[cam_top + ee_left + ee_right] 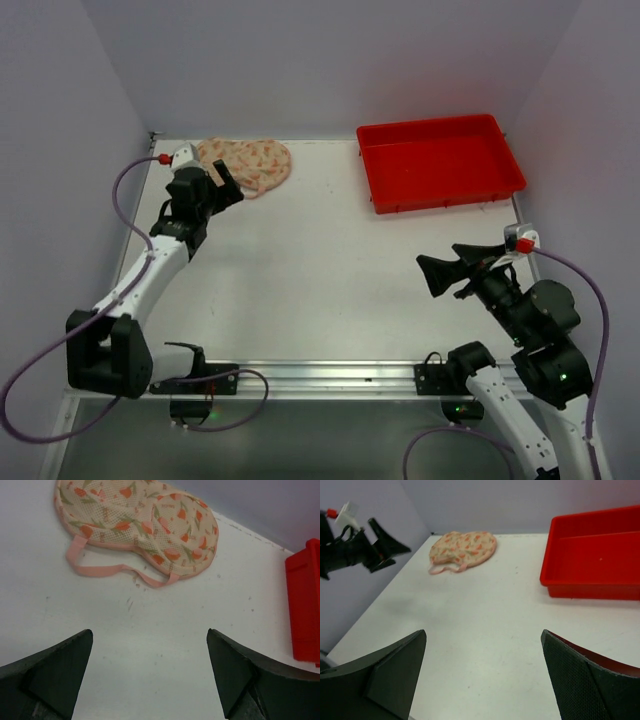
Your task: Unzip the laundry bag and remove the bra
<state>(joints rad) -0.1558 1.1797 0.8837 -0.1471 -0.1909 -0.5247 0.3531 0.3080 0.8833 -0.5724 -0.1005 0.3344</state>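
**Q:** What does the left gripper (149,635) show, read outward from its tips?

**A:** Both dark fingers (60,665) stand spread to their widest. Only the bare white table (165,630) lies between them, and nothing is held. Ahead of the tips, and apart from them, lies a pink strap loop (100,570). Just beyond it the laundry bag (140,525) rests flat on the table, floral side up, with its two lobes side by side. Its pink edging appears closed along the side facing the gripper. The zip pull cannot be made out. Far off to the gripper's right is the edge of a red tray (302,605).

**Q:** And the right gripper (483,635)?

**A:** It is likewise spread wide and grips nothing. Bare table lies directly ahead of it. Ahead and to its right sits the red tray, the nearer of the two objects. Ahead and to its left, well apart, lies the laundry bag, close to the back wall (520,505). The left arm (355,555) is poised to the left of the bag.

**Q:** How do the two grippers stand when seen from above?

**A:** The left gripper hovers at the bag's near edge. The right gripper hangs above the near right part of the table, with the tray beyond it and the bag far across to its left.
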